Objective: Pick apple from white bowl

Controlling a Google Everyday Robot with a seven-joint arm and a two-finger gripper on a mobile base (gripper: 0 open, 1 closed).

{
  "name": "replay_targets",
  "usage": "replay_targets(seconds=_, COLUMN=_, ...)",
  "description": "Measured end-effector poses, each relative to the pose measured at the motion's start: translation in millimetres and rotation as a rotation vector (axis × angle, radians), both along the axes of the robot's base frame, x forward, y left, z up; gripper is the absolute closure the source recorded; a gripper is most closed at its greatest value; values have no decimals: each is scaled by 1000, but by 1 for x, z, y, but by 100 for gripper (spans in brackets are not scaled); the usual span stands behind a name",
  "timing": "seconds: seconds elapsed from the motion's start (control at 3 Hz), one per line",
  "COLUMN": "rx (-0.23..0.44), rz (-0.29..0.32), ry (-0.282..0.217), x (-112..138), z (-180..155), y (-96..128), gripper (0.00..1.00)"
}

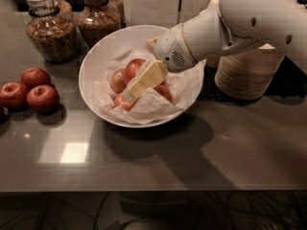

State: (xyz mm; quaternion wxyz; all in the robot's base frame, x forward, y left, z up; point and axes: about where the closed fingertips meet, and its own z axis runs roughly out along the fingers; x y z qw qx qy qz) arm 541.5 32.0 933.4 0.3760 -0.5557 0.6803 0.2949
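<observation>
The white bowl [96, 66] stands at the middle of the dark table, lined with crumpled white paper. Several apples lie in it. The largest apple [134, 67], red-orange, lies toward the back of the cluster. A paler yellow-red apple [116, 80] is to its left and a small one [123, 102] is in front. My gripper [132, 90] reaches down-left into the bowl from the white arm [216, 28]. It lies over the cluster, just in front of and right of the largest apple. It hides part of the fruit beneath it.
Four dark red apples [29, 91] lie on the table at the left. Two glass jars [50, 28] of brown contents stand behind the bowl. A stack of beige disposable bowls [247, 73] stands at the right, behind the arm.
</observation>
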Motion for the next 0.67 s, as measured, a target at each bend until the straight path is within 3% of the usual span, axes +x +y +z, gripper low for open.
replay_targets(seconds=0.67, rx=-6, rz=-13, ry=24, x=4, z=-17, y=-7, gripper=0)
